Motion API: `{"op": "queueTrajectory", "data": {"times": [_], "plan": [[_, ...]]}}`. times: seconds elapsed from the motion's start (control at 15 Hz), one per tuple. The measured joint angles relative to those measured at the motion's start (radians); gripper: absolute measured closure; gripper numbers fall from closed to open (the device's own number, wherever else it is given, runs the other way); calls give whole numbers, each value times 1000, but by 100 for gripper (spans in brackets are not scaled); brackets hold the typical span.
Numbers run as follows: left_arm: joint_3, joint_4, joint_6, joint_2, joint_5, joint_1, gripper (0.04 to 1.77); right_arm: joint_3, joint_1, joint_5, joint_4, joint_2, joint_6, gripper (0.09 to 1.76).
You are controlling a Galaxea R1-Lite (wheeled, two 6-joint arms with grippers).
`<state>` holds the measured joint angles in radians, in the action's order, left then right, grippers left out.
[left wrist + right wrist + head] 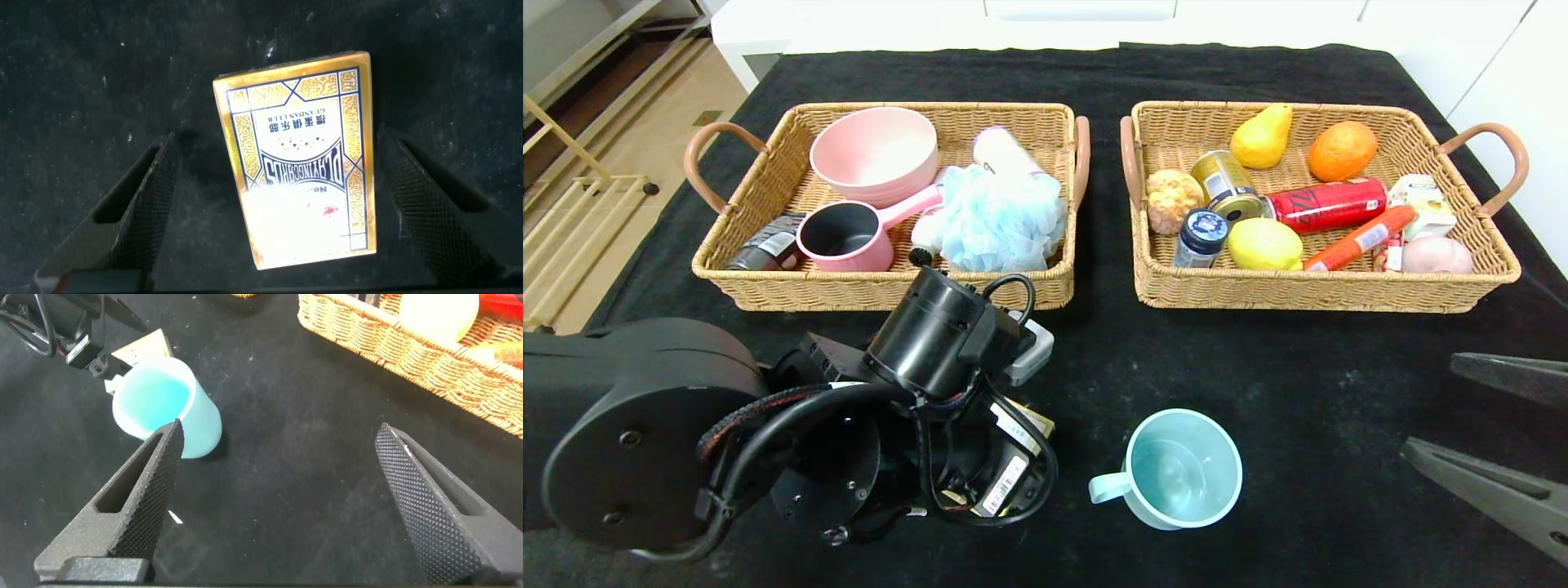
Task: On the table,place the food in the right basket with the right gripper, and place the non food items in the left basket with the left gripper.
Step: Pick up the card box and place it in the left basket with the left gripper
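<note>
Left gripper [278,204]: jaws wide apart over the counter [1298,367], beige printed box [298,159] lying flat between them, untouched. Right gripper [278,506]: jaws apart, nothing between; light blue mug [167,408] stands just beyond 1 jaw tip.

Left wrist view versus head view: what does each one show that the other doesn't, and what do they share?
Only the left wrist view shows the whole flat printed box face up on the black cloth, lying between the open fingers of the left gripper, untouched. Only the head view shows the left basket with the pink pan, the right basket with the lemon, gold can and sausage, the blue mug on the cloth, and the open right gripper. Both show the table, the box and the left arm.
</note>
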<state>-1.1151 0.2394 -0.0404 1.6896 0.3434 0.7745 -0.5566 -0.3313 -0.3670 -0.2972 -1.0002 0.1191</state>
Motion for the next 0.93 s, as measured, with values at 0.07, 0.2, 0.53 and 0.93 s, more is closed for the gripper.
{"op": "queueTrajectory", "data": {"times": [0.07,0.2,0.53,0.93], "plan": [[0,0,0,1,0,0,10,1,0,0,0,-1,0,14],[-1,0,0,5,0,0,10,1,0,0,0,-3,-1,14],[-4,9,-5,11,2,7,72,2,1,0,0,-7,1,14],[-3,9,-4,16,3,8,77,3,0,0,0,-9,1,14]]}}
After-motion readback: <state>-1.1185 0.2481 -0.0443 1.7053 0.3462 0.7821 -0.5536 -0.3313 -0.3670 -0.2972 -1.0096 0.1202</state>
